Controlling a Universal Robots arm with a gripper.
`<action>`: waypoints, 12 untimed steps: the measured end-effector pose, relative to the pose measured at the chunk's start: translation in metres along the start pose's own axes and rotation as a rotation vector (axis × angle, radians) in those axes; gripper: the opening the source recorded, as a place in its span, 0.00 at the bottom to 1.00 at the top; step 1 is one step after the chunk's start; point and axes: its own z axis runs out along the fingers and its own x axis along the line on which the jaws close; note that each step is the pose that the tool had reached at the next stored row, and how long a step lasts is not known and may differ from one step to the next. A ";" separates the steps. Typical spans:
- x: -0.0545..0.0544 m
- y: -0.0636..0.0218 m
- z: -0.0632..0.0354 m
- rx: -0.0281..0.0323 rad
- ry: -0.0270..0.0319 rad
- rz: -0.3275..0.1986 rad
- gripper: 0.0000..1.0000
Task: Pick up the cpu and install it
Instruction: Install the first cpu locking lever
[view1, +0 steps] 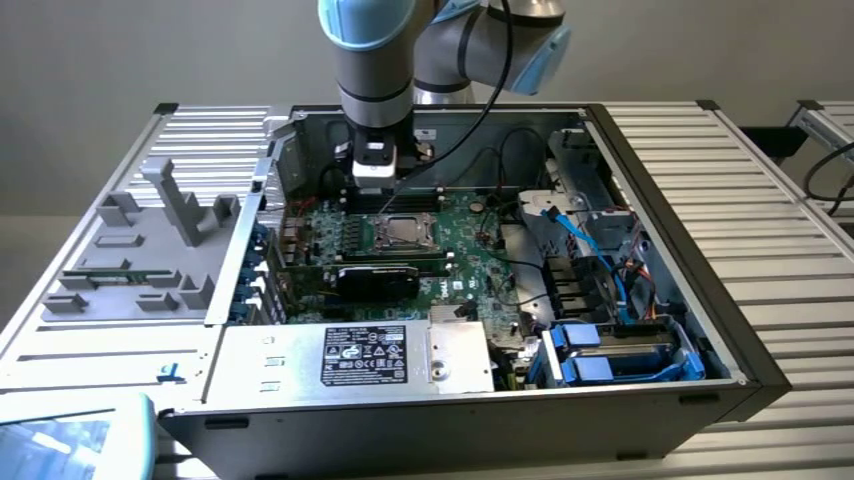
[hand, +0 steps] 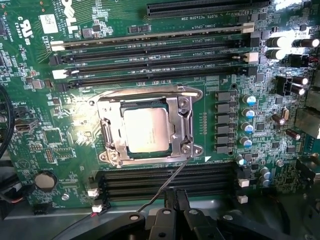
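Installation looks near complete: cpu (hand: 145, 129) sits inside the socket frame (hand: 184, 117) at the motherboard (hand: 30, 165) centre; tool (hand: 176, 196) is pressed together, empty, above the nearby memory slots (hand: 165, 180)

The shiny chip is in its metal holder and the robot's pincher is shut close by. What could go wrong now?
1. The thin wire lever sticks out from the socket frame toward the shut gripper; a move could snag and bend it.
2. If that lever is not latched, the cpu may sit loose.
3. The gripper hangs close over the black memory slots and could scrape them.
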 end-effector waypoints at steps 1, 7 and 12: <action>0.000 0.0000 0.0001 0.0005 0.0009 0.000 0.12; 0.001 0.0004 0.0004 0.0017 0.0104 -0.004 0.12; 0.001 0.0010 0.0007 0.0031 0.0241 -0.009 0.12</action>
